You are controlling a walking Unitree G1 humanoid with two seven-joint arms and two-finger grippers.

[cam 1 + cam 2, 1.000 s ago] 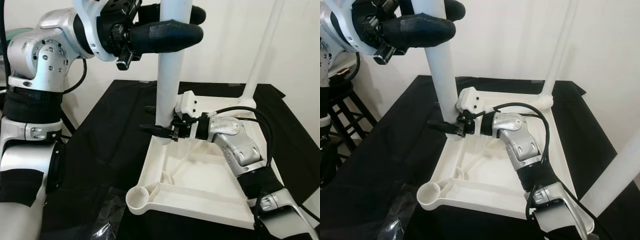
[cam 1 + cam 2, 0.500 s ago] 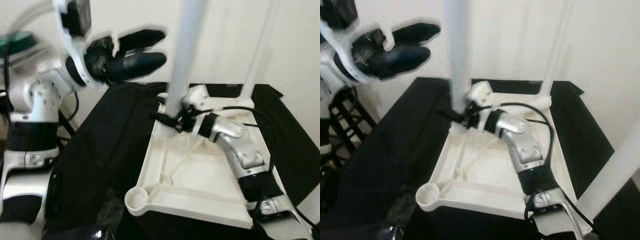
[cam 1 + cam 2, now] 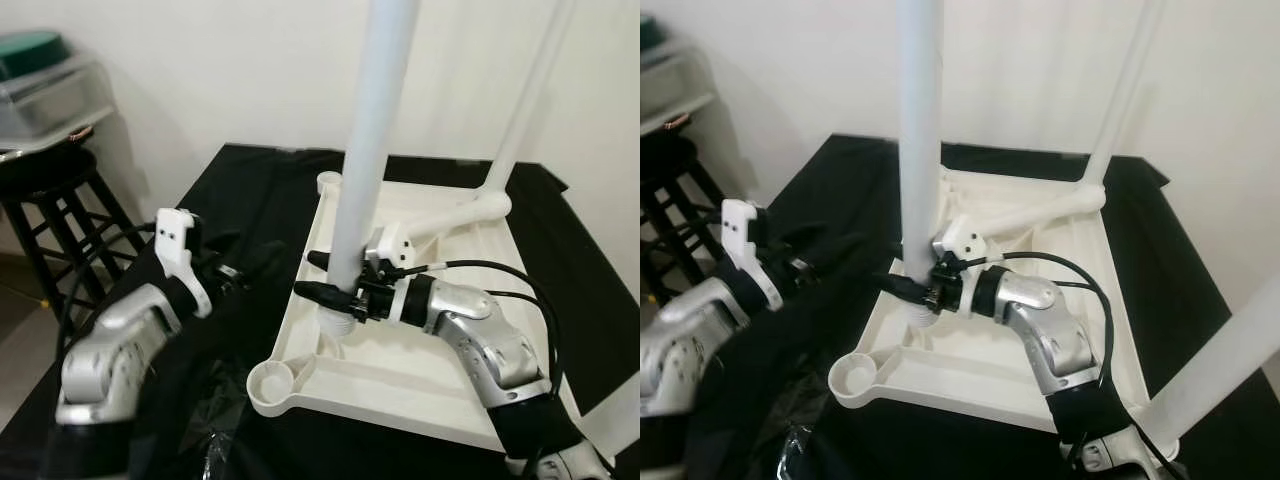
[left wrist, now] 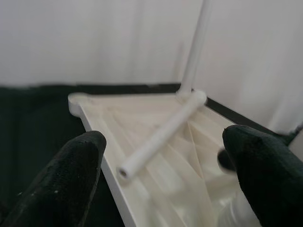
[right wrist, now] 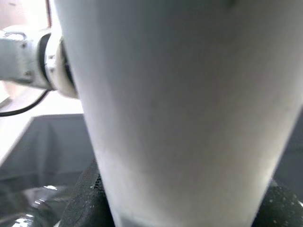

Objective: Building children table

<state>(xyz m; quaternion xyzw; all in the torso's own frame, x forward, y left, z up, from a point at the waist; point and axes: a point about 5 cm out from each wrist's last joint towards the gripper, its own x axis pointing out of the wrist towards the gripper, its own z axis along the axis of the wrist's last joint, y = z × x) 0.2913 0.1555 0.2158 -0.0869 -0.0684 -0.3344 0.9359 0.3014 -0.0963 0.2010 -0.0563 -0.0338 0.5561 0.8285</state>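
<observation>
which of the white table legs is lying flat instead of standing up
The loose leg lying across the upturned tabletop, running toward its far right corner. The leg clamped in the right gripper and the far corner leg both stand up.

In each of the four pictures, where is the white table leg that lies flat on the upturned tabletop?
Left eye view: the lying leg crosses the tabletop's far right part.
Right eye view: lying leg, at centre right.
Left wrist view: lying leg, between the left claw's fingers.
Right wrist view: not seen there.
Shared landmark: the far upright leg standing at its end.
</observation>
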